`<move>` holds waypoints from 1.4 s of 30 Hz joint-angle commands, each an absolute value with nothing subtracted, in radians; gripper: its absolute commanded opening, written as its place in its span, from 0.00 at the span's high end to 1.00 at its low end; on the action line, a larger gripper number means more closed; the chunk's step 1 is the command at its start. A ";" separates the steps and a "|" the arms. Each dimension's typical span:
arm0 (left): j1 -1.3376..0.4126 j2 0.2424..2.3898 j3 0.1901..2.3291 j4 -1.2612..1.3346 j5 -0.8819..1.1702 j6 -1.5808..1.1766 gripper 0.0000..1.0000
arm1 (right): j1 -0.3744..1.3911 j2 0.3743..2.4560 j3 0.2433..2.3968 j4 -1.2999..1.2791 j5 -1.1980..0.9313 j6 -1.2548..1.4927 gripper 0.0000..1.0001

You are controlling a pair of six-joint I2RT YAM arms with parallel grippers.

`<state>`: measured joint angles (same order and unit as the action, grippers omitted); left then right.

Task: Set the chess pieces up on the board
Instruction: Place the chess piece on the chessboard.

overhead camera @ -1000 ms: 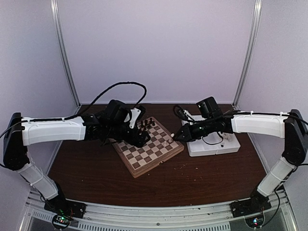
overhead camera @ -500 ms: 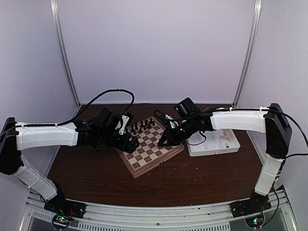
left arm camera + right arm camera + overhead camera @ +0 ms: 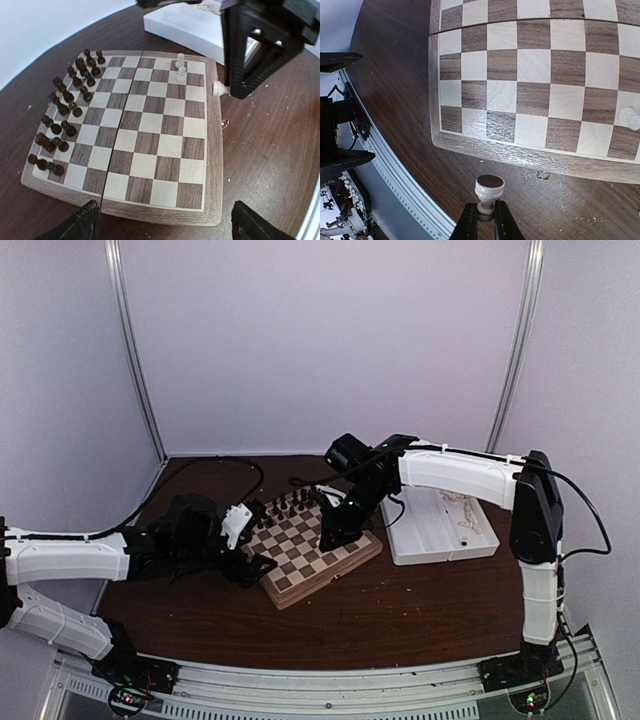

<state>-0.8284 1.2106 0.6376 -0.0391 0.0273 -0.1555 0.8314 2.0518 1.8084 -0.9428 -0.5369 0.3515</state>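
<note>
Right wrist view: my right gripper [image 3: 486, 216] is clamping a tiny cream-white chess pawn [image 3: 489, 188], base outward, just beside the thick light rim of the square checkered wooden board [image 3: 530, 159]; my left gripper [image 3: 167, 226] is standing wide open off the board's left edge.

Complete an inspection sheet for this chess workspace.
Surface: dark brown wooden table, pale specks.
Job's things: square checkered wooden chessboard; two cream-white chess pieces on it; dark brown figures in two rows along one side.
Piece storage: white rectangular tray holding loose cream pieces.
Grippers: left gripper open, empty; right gripper shut on a cream piece just off the rim.
Cables: black cable looping behind left arm.
Surroundings: pale walls, metal posts.
</note>
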 commanded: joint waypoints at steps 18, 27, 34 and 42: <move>-0.840 1.388 0.503 0.680 0.329 0.649 0.25 | 0.877 2.000 1.811 -0.857 -0.827 0.462 0.91; -0.841 1.437 0.568 0.667 0.409 0.674 0.39 | 0.880 1.967 1.725 -0.768 -0.872 0.509 0.91; -0.839 1.442 0.591 0.614 0.435 0.690 0.49 | 0.880 1.961 1.706 -0.742 -0.885 0.518 0.91; -0.841 1.445 0.607 0.560 0.436 0.712 0.63 | 0.881 1.957 1.701 -0.733 -0.883 0.522 0.91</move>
